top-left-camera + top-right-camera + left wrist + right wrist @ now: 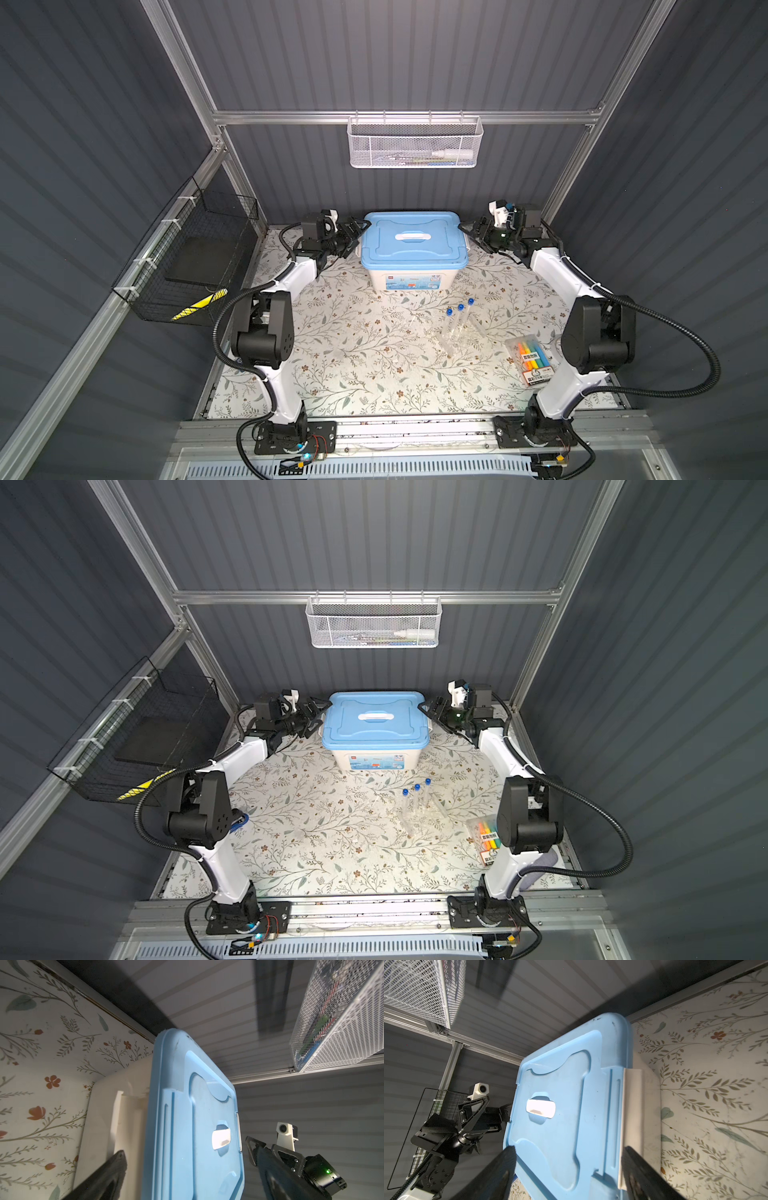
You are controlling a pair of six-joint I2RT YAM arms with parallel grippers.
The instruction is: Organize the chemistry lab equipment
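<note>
Closest in, the flat clear pack of coloured highlighters (530, 360) lies on the floral tablecloth (353, 353), right by the right arm's elbow. A bit further back the three test tubes (460, 318), thin clear cylinders with round blue caps, stand leaning in the clear rack (455, 338), which is so see-through it nearly vanishes against the pattern. Behind that sits the storage box (409, 282): white body, with a smooth light-blue moulded lid (415, 255) on top and a white handle (413, 237) sunk in the middle. The left gripper (358, 232) is at the box's left end with its jaws spread fully wide. In its wrist view one dark textured finger (108, 1176) lies along the white wall under the lid rim. The right gripper (466, 233) is at the other end, jaws wide too, one finger (502, 1167) over the lid and one by the white latch (631, 1122). Can't tell if either actually touches, and neither holds anything. Furthest back a white mesh basket (415, 143) hangs on the rear wall, and a black wire basket (195, 249) hangs on the left one.
</note>
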